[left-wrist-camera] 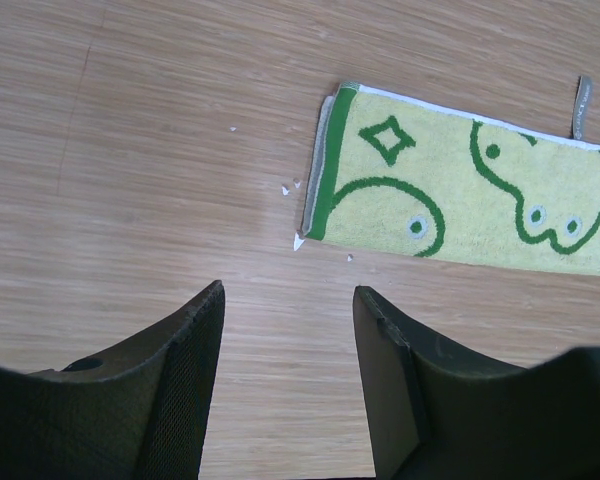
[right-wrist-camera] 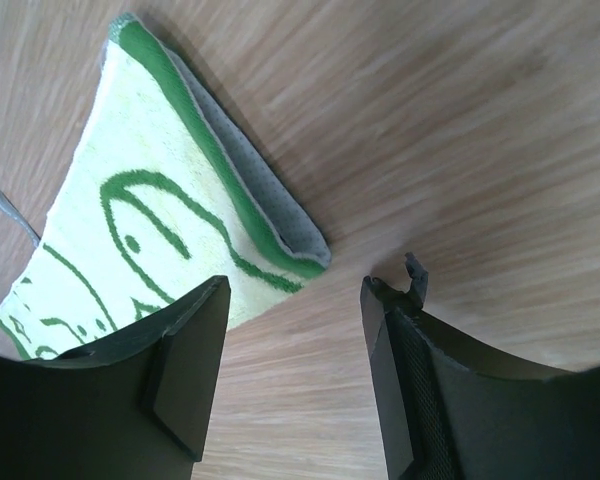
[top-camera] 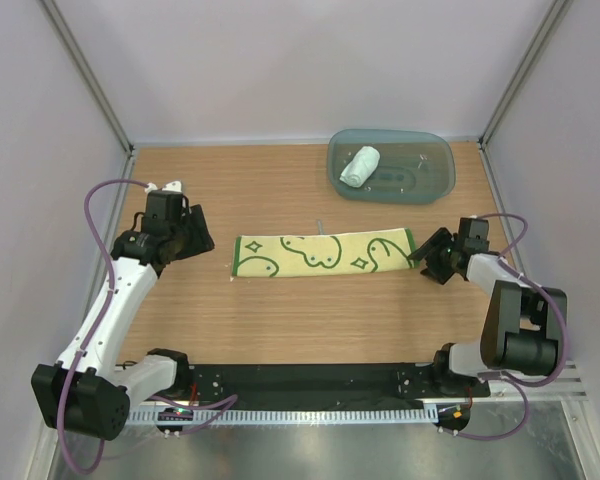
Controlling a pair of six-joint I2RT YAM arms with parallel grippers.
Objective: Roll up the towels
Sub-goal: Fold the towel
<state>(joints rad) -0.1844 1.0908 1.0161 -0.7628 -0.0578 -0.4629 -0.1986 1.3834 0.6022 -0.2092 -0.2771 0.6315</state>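
Observation:
A pale yellow towel point(top-camera: 323, 253) with green drawings lies flat on the wood table as a long folded strip. Its left end point(left-wrist-camera: 460, 190) shows in the left wrist view, its right end point(right-wrist-camera: 150, 200) in the right wrist view. A plain white towel point(top-camera: 360, 165) lies rolled up inside the teal tray point(top-camera: 425, 185) at the back right. My left gripper point(top-camera: 198, 238) point(left-wrist-camera: 288, 295) stands open just left of the strip, with bare wood between its fingers. My right gripper point(top-camera: 427, 255) point(right-wrist-camera: 295, 290) stands open at the strip's right end, holding nothing.
A small grey loop point(left-wrist-camera: 582, 105) sticks out from the strip's far edge. White crumbs point(left-wrist-camera: 292, 188) lie by its left end. Pale walls and metal posts close in the table on three sides. A black rail point(top-camera: 310, 380) runs along the near edge.

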